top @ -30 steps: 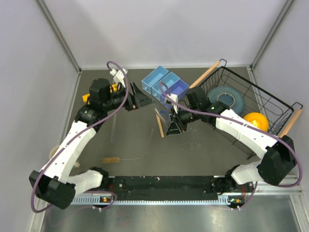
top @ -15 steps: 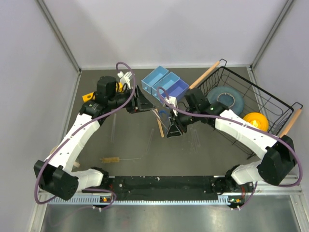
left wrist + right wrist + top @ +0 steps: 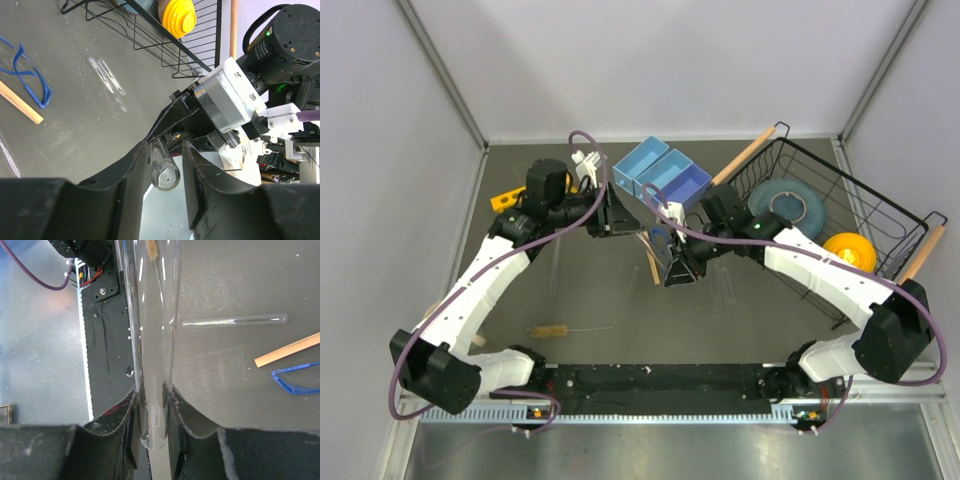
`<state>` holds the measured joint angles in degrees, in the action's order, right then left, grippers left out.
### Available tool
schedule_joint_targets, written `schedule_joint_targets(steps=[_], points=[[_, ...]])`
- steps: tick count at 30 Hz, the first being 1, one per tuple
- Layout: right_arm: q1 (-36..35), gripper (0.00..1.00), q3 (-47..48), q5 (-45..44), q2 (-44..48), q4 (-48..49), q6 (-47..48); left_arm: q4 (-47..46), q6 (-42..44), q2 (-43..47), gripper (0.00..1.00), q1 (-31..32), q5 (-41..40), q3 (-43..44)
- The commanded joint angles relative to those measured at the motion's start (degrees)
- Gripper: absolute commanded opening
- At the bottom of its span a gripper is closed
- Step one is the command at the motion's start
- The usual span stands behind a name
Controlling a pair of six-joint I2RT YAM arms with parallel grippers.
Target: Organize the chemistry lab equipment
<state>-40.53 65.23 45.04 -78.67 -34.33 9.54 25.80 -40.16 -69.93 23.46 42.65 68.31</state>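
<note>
One clear glass tube [image 3: 161, 165] sits clamped end-on in the left pincer [image 3: 164, 152], held above the middle of the worktop [image 3: 590, 300], toward the far edge. The same glass tube [image 3: 150, 315] is gripped near its other end by the right pincer [image 3: 151, 395], close beside the left one; its length runs out of frame. Safety glasses [image 3: 30, 75] and wooden stick [image 3: 20, 102] lie side by side at mid-worktop, under the two pincers. Loose tubes [image 3: 725, 290] lie flat right of centre, another thin one [image 3: 557, 265] lies left of centre. Brush [image 3: 555, 329] lies toward the near edge, left of centre, well apart from the rest. Blue bins [image 3: 660, 172] stand at the far edge. Wire basket [image 3: 742, 157] fills the far right corner, with plate [image 3: 790, 205] and yellow bowl [image 3: 850, 250] inside.
</note>
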Motion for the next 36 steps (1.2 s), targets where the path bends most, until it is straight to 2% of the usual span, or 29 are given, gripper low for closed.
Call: schedule_joint_targets(steps=[1, 6, 11, 14, 15, 18, 23, 27, 29, 33, 36], points=[[-0.86, 0.11, 2.0, 0.14, -0.08, 0.4, 1.53, -1.63, 0.26, -0.03, 0.36, 0.44, 0.41, 0.42], [-0.78, 0.12, 2.27, 0.05, -0.25, 0.22, 1.71, -0.67, 0.87, 0.41, 0.18, 0.44, 0.24, 0.33], [-0.86, 0.16, 2.44, -0.47, -0.16, -0.13, 2.15, 1.0, 2.28, 1.2, 0.09, 0.44, -0.73, 0.33], [-0.77, 0.27, 2.79, -0.65, -0.08, -0.74, 2.67, 1.79, 3.16, 2.16, 0.07, 0.36, -2.66, 0.15], [-0.77, 0.37, 2.88, -0.65, 0.01, -1.26, 3.02, 1.88, 3.33, 2.69, 0.07, 0.35, -3.27, -0.02], [-0.77, 0.57, 3.67, -0.3, 0.36, -2.06, 3.99, 1.97, 3.86, 3.92, 0.06, -0.08, -4.77, -0.72], [-0.69, 0.76, 4.99, -1.44, 1.24, -4.52, 6.36, 0.13, 4.21, 5.94, 0.05, -2.45, -6.08, -4.15], [1.33, 0.86, 5.78, -1.8, 2.29, -6.63, 9.78, 2.57, 7.11, 6.21, 0.05, -6.75, -9.24, -6.26], [3.87, 0.9, 6.05, 1.01, 3.34, -7.94, 11.28, 3.29, 9.57, 5.77, 0.05, -10.62, -10.04, -6.44], [8.1, 0.91, 5.61, 5.5, 5.54, -8.12, 11.46, 3.99, 13.61, 3.84, 0.05, -17.39, -13.02, -5.3], [9.42, 0.92, 4.82, 5.85, 6.77, -8.04, 11.55, 5.4, 18.35, 0.51, 0.06, -22.22, -19.52, -2.24]])
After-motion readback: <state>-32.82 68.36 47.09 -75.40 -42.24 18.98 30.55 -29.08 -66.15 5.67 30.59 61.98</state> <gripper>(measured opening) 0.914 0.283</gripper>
